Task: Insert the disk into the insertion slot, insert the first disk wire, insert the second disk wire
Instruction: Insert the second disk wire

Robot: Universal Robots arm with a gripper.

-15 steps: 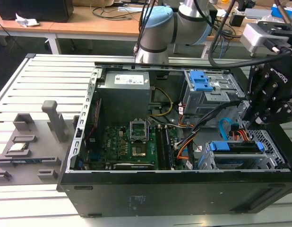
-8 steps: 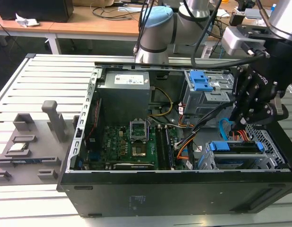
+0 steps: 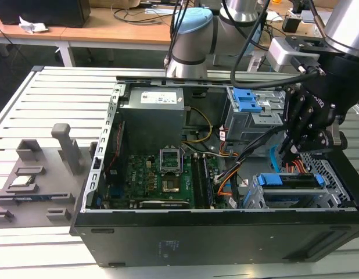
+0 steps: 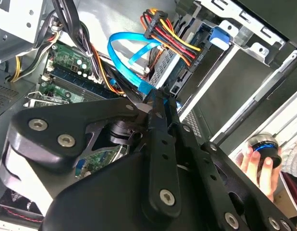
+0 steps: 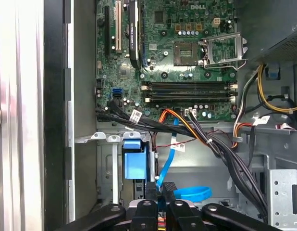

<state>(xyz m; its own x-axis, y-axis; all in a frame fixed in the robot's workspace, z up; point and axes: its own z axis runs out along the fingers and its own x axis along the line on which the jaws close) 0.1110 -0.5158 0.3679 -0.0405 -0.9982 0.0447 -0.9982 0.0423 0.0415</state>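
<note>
Disk (image 3: 290,181) already seated in insertion slot (image 3: 336,174); pincer (image 4: 155,98) pinching the second disk wire (image 4: 127,48) near the disk's connectors, not yet plugged.

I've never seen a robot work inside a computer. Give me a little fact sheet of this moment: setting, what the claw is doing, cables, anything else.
setting: open computer case on a slatted table
gripper: shut on the second disk wire, a flat blue cable
disk: seated in the insertion slot, blue caddy showing
first disk wire: plugged in at the disk
bystander: a hand holding a round knob
</note>
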